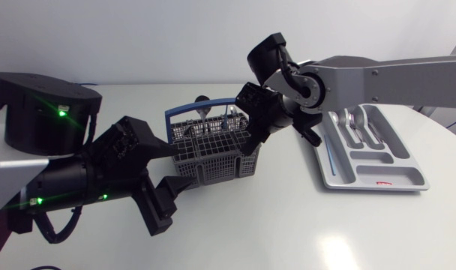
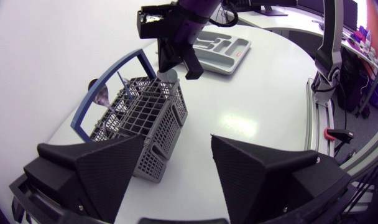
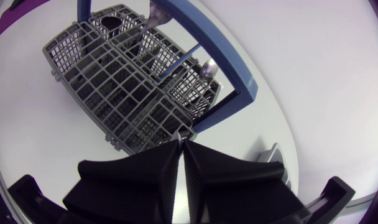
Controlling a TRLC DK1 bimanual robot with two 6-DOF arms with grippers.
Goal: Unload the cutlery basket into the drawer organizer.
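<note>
While the left gripper (image 1: pixel 177 166) hangs well above the table (image 1: pixel 288 225) at the near left corner of the basket (image 1: pixel 213 146), its two fingers are spread wide with nothing between them. In the left wrist view that gripper (image 2: pixel 176 143) frames bare table, and the basket (image 2: pixel 145 115) sits just ahead of and beside one finger, not touching it.

The grey wire basket stands near the middle of the table, toward the far edge, with its blue handle (image 1: pixel 179 110) upright. A few pieces of cutlery still stand in its far compartments. A spoon (image 2: pixel 102 96) leans out past the handle (image 2: pixel 114 68), and another spoon bowl (image 3: pixel 207 68) shows close to the handle (image 3: pixel 201 43) in the right wrist view.

The right arm comes in from the right edge, and its gripper (image 1: pixel 250 142) points down at the right end of the basket. From its own camera, the right gripper (image 3: pixel 181 146) has its fingers pressed together just above the basket's rim (image 3: pixel 127 93). A thin pale sliver shows at the tips, but I cannot tell what it is or whether it is pinched.

The organizer (image 1: pixel 393 178) lies flat near the right edge of the table, well apart from the basket. Several pieces of cutlery (image 1: pixel 359 124) lie in its far compartments.
</note>
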